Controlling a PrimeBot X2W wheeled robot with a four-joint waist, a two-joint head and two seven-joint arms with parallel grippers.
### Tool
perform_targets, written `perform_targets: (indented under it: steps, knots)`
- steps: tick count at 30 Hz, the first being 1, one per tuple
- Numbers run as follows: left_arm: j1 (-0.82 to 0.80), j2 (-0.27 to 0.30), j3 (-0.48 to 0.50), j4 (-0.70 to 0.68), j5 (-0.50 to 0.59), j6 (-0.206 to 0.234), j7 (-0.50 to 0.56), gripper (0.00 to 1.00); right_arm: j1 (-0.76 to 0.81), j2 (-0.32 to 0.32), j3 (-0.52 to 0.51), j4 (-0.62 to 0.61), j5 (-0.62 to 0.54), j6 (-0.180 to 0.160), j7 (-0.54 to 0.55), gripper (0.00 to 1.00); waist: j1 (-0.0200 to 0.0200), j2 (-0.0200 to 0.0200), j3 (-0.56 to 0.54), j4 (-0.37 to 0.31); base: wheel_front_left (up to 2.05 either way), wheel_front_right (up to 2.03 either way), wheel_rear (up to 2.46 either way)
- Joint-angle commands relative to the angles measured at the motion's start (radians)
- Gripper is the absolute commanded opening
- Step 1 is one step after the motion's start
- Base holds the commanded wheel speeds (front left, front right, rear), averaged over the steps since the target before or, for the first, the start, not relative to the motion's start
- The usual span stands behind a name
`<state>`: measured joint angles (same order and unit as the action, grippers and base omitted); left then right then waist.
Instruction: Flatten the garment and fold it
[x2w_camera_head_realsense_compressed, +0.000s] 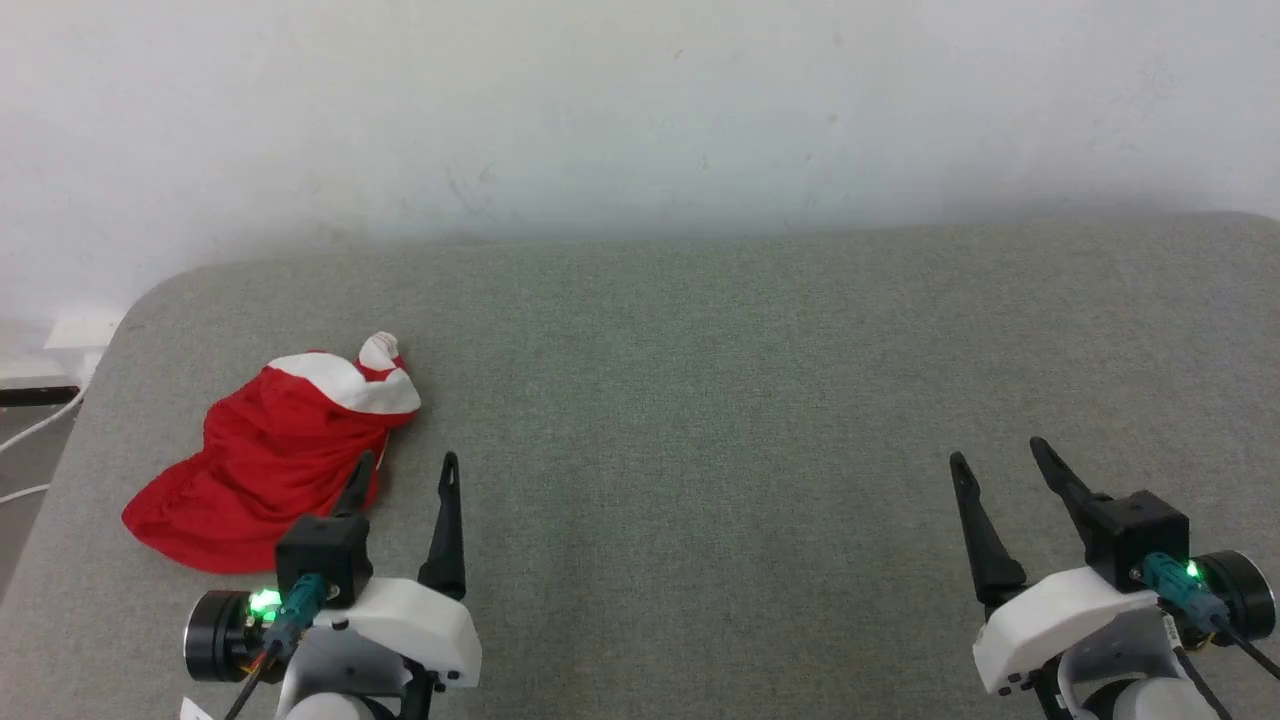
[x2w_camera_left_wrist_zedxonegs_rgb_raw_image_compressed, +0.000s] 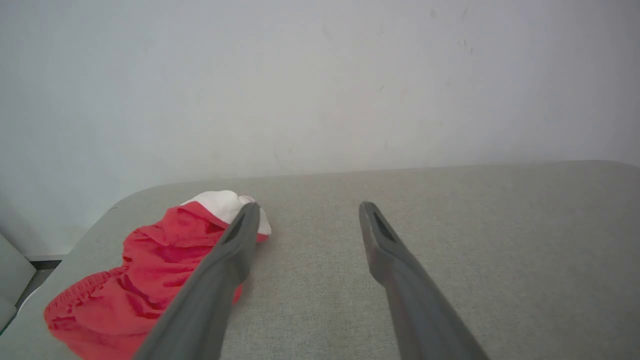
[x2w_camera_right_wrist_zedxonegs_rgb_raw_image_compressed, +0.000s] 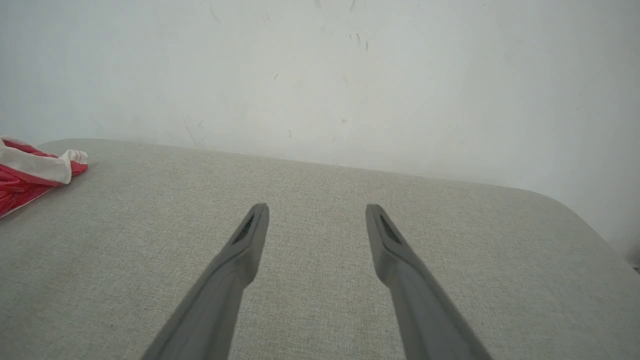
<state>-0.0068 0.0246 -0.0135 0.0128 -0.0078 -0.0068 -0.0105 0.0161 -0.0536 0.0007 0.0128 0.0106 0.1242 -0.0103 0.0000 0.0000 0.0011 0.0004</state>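
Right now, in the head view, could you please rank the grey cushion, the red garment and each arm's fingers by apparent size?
1. The grey cushion, by far the largest.
2. The red garment.
3. The left fingers and the right fingers: alike, so unranked; both are nearer the camera than the garment.

The left gripper (x2w_camera_head_realsense_compressed: 408, 458) and the right gripper (x2w_camera_head_realsense_compressed: 998, 452) are held raised, well apart, jaws spread wide, fingers pointed forward.
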Motion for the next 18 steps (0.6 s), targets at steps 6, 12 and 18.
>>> perform_targets:
  steps: [6, 12, 18]
  knots:
    - [-0.017, 0.001, -0.011, 0.010, -0.023, 0.005, -0.019, 1.00, -0.003, 0.001, -0.008, 0.005, 0.020, 0.001, -0.020, 1.00, 0.0000, 0.0000, 0.002, 0.004, 0.00, 0.00, 0.00]
    - [-0.023, 0.001, -0.017, 0.016, -0.043, 0.009, -0.032, 1.00, -0.004, 0.001, -0.010, 0.003, 0.033, 0.001, -0.033, 1.00, 0.0000, 0.0000, 0.004, 0.014, 0.00, 0.00, 0.00]
    - [-0.028, 0.001, -0.020, 0.024, -0.053, 0.018, -0.044, 1.00, -0.004, 0.001, -0.012, -0.005, 0.038, 0.001, -0.044, 1.00, 0.0000, 0.0000, 0.007, 0.037, 0.00, 0.00, 0.00]
